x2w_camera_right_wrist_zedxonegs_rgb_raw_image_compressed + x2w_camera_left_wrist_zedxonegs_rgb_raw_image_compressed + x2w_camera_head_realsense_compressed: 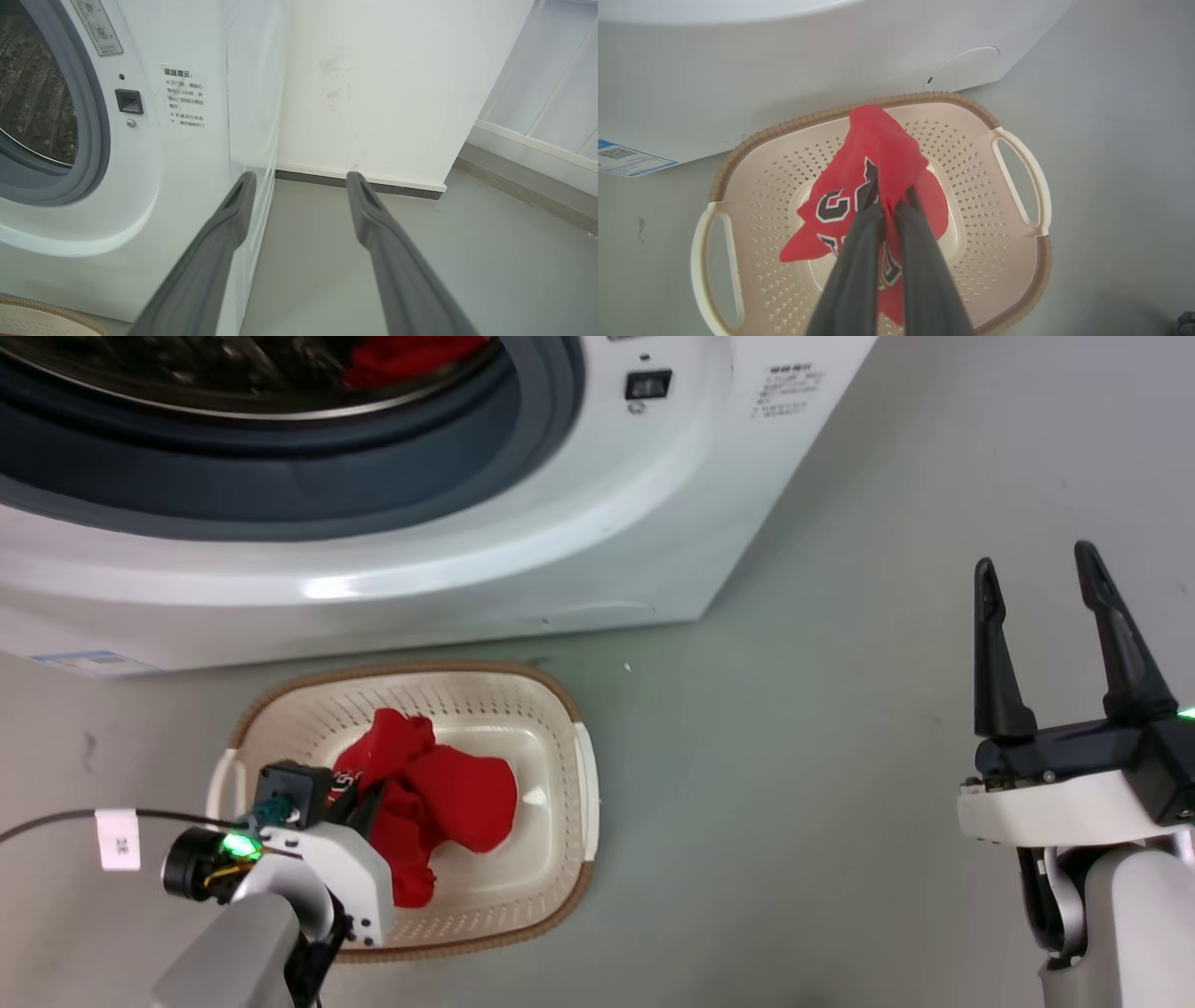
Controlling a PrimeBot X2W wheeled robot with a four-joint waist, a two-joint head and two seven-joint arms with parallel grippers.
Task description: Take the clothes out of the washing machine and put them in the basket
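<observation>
Grey floor (794,803): one garment (457,798) in basket (411,669), second garment (401,359) in washer (560,551)

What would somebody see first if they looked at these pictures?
The bright red jersey garment with black-and-white lettering jumps out, pinched by the left gripper inside the cream plastic basket with a brown rim. Another red cloth shows inside the big white washing machine behind the basket. The right gripper is open, off to the side.
</observation>
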